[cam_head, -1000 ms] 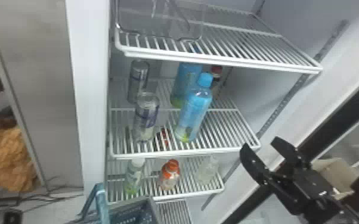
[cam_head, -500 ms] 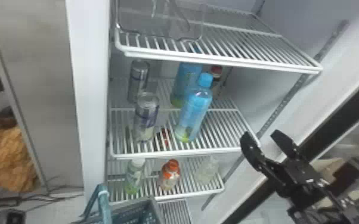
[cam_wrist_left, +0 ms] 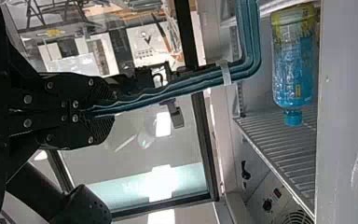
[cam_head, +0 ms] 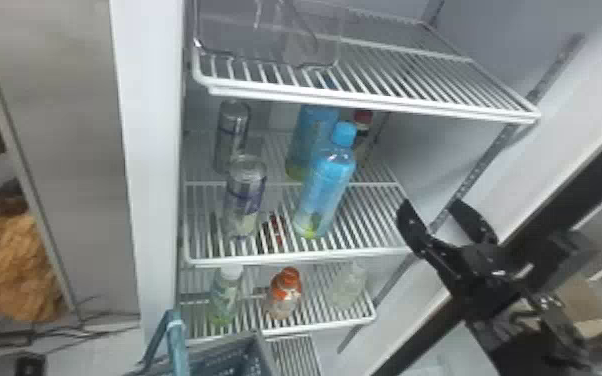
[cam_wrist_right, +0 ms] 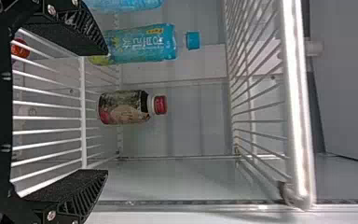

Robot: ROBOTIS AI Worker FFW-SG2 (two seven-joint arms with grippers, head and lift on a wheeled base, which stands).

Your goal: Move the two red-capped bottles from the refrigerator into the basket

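Refrigerator [cam_head: 150, 150], with an upper shelf [cam_head: 365, 103], a middle shelf [cam_head: 297, 260] and a lower shelf [cam_head: 320, 327]. The basket [cam_head: 266, 356] is seen low in the head view, near the lower shelf. By its handle [cam_head: 179, 345] it is held in the left gripper [cam_wrist_left: 105, 111], the fingers of which are clamped on that handle. The right gripper [cam_head: 431, 204] is positioned at the right of the middle shelf, its fingers wide apart with nothing held. A clear bin [cam_head: 265, 45] is carried by the upper shelf. On the middle shelf, two blue bottles [cam_head: 327, 187] are stood upright, one behind the other; to their right, toward the back, a red-capped bottle [cam_wrist_right: 123, 107] is placed upright, untouched. Two cans [cam_head: 245, 195] are set at the left. On the lower shelf, an orange-red-capped bottle [cam_head: 285, 297] is situated between a white-capped bottle [cam_head: 224, 300] and a pale bottle [cam_head: 347, 287].
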